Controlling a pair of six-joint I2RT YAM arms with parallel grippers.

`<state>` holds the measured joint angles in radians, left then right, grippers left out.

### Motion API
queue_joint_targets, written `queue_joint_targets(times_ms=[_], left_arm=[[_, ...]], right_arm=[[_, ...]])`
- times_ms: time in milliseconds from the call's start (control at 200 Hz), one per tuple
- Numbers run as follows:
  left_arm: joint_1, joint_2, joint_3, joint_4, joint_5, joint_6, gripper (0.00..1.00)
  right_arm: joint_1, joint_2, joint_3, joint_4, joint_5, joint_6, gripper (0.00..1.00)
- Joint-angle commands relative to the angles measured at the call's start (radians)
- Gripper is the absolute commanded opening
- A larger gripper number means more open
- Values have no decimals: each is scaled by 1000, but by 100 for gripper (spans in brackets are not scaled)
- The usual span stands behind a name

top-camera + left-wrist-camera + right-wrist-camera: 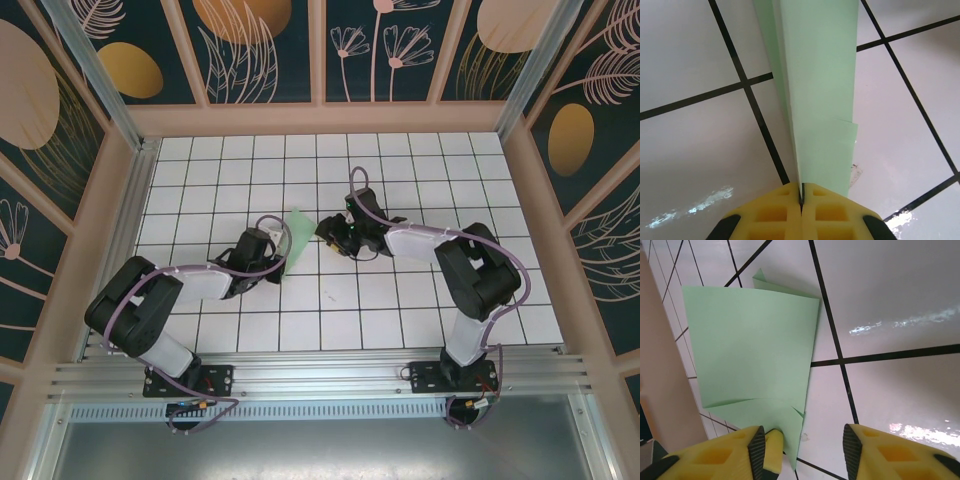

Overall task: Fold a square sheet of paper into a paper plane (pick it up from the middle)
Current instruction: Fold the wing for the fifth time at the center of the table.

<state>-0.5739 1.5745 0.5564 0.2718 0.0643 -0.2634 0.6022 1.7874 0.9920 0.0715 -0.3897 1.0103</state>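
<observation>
Paper plane [820, 100] is clamped mid-fold by the left gripper [801, 194]; right gripper [802, 439] is parted, so regrasping is likely needed.

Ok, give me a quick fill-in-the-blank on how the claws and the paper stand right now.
1. The left claw is ___ on the folded paper.
2. The right claw has its jaws ___.
3. The paper is pale ___ in colour.
4. The table has white tiles with ___ grid lines.
Missing words: shut; open; green; black.
</observation>
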Motion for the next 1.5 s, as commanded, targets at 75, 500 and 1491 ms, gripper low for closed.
queue_joint_targets(times_ms=[75,500,1491], left_arm=[[-69,55,44,-20,-85,97,0],[-164,133,108,-37,-193,156,0],[-182,107,105,-60,-289,113,7]], right_arm=[[-6,-4,54,3,-51,104,55],[-13,103,208,-126,-161,70,65],[17,292,474,-426,-187,-118,27]])
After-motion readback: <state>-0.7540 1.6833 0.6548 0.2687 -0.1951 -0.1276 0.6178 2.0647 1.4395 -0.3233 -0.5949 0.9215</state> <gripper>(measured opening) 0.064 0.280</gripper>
